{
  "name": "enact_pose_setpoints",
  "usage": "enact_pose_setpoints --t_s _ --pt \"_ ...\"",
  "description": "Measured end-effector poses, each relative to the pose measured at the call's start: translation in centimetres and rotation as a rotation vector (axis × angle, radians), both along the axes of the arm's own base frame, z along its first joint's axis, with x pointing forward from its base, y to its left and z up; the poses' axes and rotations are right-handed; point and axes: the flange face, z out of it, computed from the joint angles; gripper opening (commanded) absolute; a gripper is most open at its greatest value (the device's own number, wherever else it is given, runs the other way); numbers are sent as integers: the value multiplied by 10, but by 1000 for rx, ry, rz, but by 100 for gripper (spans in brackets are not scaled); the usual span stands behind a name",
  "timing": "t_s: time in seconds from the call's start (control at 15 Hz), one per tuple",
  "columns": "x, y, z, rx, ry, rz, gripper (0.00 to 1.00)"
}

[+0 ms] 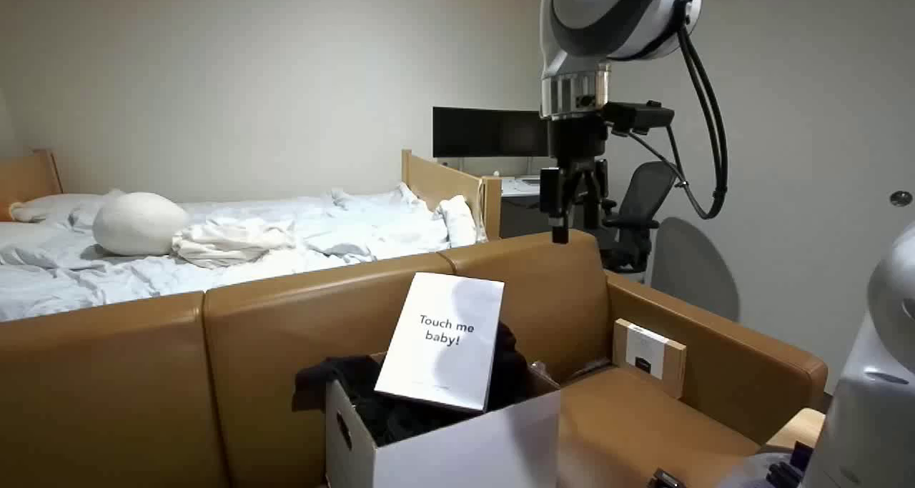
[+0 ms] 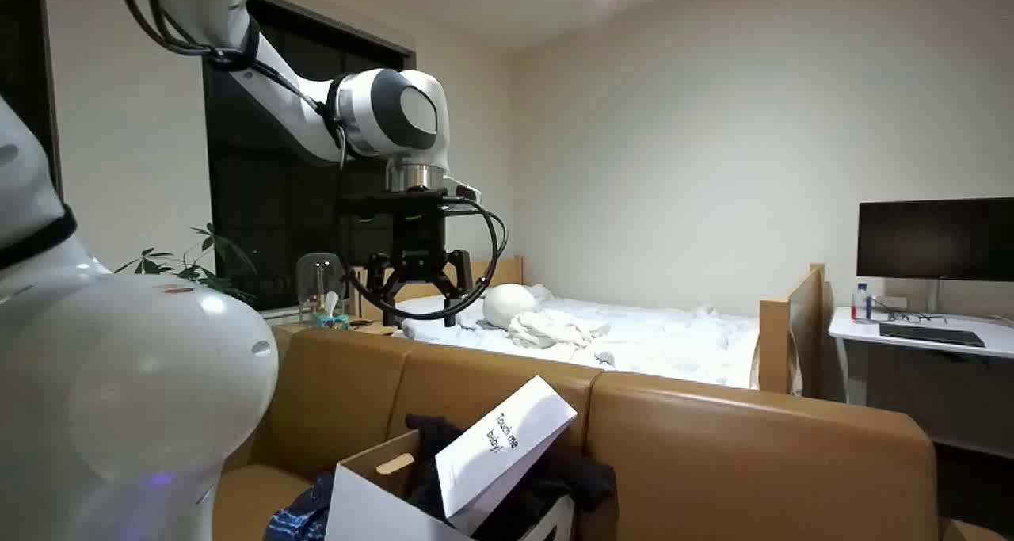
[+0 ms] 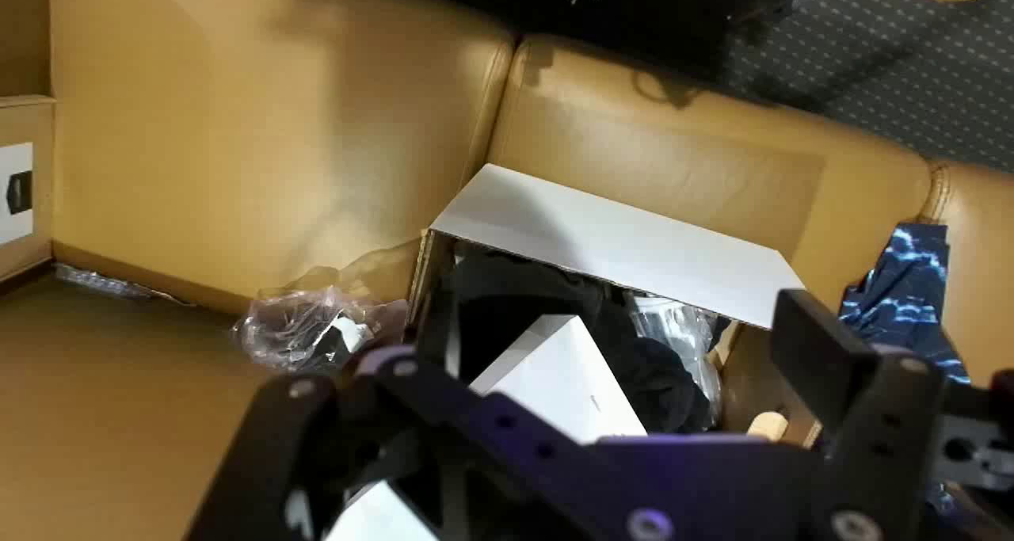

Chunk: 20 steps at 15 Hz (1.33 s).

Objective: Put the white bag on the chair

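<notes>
The white bag is a flat white rectangle printed "Touch me baby!". It leans tilted on dark clothes in a white box, and also shows in an exterior view. In the wrist view the bag is partly hidden by the gripper. The chair is the wide tan-brown leather seat under and behind the box; it shows in an exterior view and the wrist view. My gripper is open and empty, pointing down well above the bag, also in an exterior view and the wrist view.
The white box of dark clothes stands on the chair. A tan package with a white label leans on the armrest. Clear plastic wrap and blue patterned cloth lie beside the box. A bed stands behind the backrest.
</notes>
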Motion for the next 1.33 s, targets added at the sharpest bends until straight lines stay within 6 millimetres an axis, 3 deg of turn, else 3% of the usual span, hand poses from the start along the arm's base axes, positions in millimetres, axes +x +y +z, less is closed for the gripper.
enact_pose_setpoints --t_s 0.6,0.8,1.0,1.33 --pt "0 0 1 -1 -3 0 100" --pt "10 -8 13 -30 -13 3 100" --pt "42 -40 38 -81 -50 15 100" --pt "117 -126 66 -48 -48 150 100"
